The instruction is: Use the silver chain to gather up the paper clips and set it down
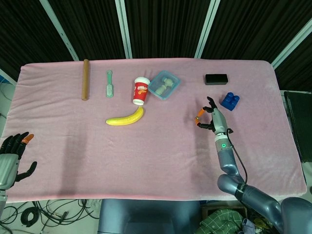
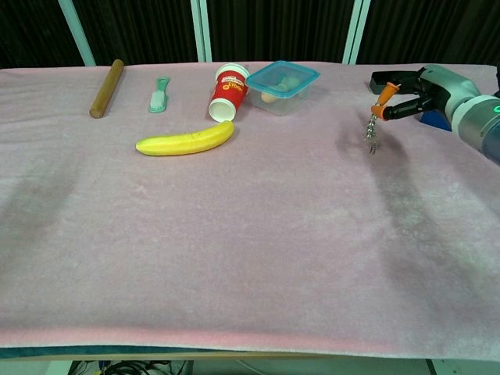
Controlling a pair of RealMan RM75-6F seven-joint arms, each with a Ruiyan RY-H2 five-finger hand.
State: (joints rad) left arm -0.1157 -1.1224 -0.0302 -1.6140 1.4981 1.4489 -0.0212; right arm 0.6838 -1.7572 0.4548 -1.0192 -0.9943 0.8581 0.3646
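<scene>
My right hand (image 1: 213,118) hovers over the right part of the pink table, close to the blue brick. Between its thumb and an orange-tipped finger it pinches a short silver chain (image 2: 371,133). The chain hangs straight down from the right hand (image 2: 426,90), and its lower end reaches the cloth. There a small paper clip (image 2: 372,149) lies at or under the chain's tip, too small to separate from it. My left hand (image 1: 12,155) stays off the table's front left corner, fingers apart and holding nothing.
A banana (image 1: 126,118), a tipped red cup (image 1: 140,91) and a blue-lidded container (image 1: 164,85) lie left of the hand. A black box (image 1: 216,78) and a blue brick (image 1: 229,101) sit behind it. A green brush (image 1: 109,84) and a wooden rod (image 1: 86,79) lie at the far left.
</scene>
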